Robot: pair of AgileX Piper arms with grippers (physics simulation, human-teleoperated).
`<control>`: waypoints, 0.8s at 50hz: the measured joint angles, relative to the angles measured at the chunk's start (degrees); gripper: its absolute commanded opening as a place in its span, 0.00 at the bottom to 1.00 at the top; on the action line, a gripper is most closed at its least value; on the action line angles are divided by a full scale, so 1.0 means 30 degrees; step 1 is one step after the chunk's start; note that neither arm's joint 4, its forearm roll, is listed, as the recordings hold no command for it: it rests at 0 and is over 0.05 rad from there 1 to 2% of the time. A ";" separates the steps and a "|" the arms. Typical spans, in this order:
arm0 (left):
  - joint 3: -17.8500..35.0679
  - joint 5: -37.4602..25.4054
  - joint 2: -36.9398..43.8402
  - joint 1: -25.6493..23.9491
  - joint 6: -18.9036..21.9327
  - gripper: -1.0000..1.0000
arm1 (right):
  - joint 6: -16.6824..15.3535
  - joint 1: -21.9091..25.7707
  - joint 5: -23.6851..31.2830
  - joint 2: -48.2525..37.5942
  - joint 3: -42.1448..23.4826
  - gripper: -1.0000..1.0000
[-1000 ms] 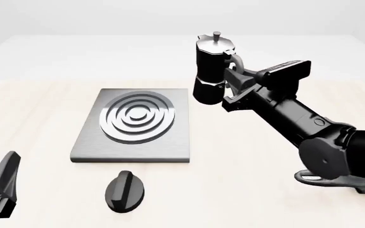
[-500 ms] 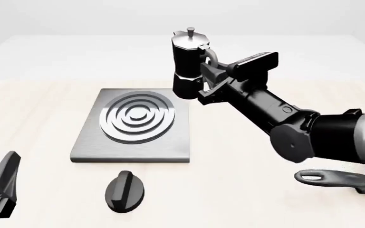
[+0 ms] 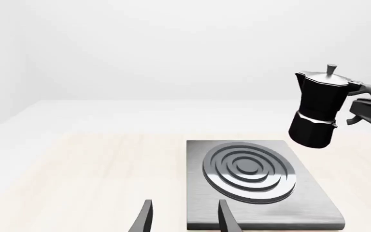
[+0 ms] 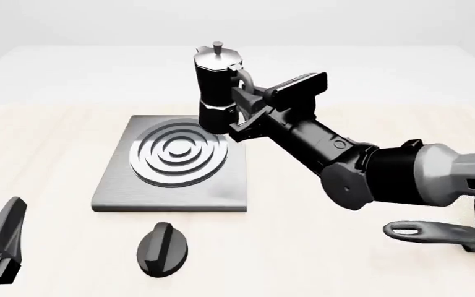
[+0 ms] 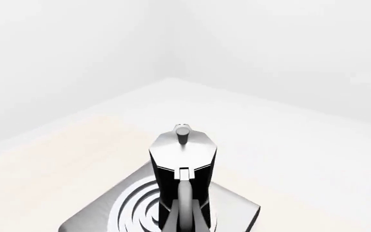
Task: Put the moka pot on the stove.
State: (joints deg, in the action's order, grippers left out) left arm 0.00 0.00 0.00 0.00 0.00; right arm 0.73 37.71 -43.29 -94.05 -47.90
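The right gripper (image 4: 244, 113) is clamped on the handle of the moka pot (image 4: 215, 91), holding it upright in the air above the far right part of the stove (image 4: 174, 162). The left gripper (image 3: 183, 220) rests low near the tabletop (image 4: 56, 130), fingers apart.

The moka pot (image 4: 215, 93) is a small black faceted thing with a pinched waist, silver lid and knob on top, curved handle on its right. It's up in the air, tilted a bit, over the stove's far right corner. The stove (image 4: 175, 164) is a flat dark-grey square slab with raised silver rings, lying flat on the bench (image 4: 47, 136).
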 measured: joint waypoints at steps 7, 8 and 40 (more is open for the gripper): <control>0.0000 0.0000 0.0000 0.0000 0.0000 1.00 | -0.0233 0.0248 -0.0276 -0.0620 -0.0420 0.00; 0.0000 0.0000 0.0000 0.0000 0.0000 1.00 | -0.0257 0.0281 -0.0313 -0.0719 -0.0487 0.00; 0.0000 0.0000 0.0000 0.0000 0.0000 1.00 | -0.0565 0.0935 -0.0537 -0.4364 -0.4005 0.00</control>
State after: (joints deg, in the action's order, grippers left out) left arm 0.00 0.00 0.00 0.00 0.00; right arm -0.97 40.52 -44.90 -107.14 -59.91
